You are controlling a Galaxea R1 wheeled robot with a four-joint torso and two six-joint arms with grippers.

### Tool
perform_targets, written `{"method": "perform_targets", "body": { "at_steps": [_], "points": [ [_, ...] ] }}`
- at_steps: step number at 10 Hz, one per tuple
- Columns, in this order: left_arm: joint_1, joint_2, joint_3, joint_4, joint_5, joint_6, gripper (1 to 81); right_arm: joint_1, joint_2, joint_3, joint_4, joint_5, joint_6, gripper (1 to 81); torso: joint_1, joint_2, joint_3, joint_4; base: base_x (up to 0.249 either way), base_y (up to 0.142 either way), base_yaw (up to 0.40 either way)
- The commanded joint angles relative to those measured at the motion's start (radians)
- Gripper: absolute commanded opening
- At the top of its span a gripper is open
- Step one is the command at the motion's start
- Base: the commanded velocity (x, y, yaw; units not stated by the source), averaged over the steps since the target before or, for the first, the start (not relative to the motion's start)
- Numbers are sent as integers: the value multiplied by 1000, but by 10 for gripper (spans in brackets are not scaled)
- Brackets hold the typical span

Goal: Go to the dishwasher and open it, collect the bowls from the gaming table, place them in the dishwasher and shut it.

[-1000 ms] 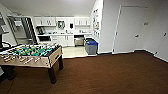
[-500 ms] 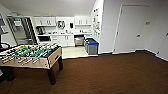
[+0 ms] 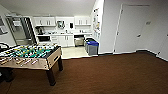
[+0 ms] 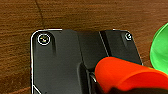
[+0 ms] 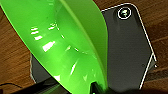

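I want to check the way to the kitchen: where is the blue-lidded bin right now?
In the head view, the blue-lidded bin stands at the far edge of the brown carpet, right of the kitchen counter and against the white wall's corner.

In the right wrist view the bright green glossy plastic bowl [image 5: 62, 45] runs off the picture at twelve and six o'clock, and its lower rim sinks behind a dark shape, so what grips it cannot be told. In the left wrist view an orange-red rounded plastic bowl [image 4: 125, 75] is cut at five o'clock, with a green sliver at three. In the head view the grey steel-fronted dishwasher [image 3: 79, 41] is small and blurred, and the green-field football table [image 3: 30, 56] is cropped at nine o'clock.
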Motion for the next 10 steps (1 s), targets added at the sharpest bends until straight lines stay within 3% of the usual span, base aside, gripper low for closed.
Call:
{"method": "perform_targets", "body": {
  "at_steps": [1, 7, 10],
  "points": [
    [-44, -11, 3, 13, 34, 2, 10, 36, 7, 1, -22, -78, -8, 10, 0, 0, 0, 0, 71, 0, 0],
    [-44, -10, 3, 13, 31, 2, 10, 35, 5, -2, -21, -78, -8, 10, 0, 0, 0, 0, 90, 0, 0],
    [-44, -10, 3, 13, 28, 2, 10, 31, 5, -2, -21, -78, -8, 10, 0, 0, 0, 0, 170, 0, 0]
  ]
}}
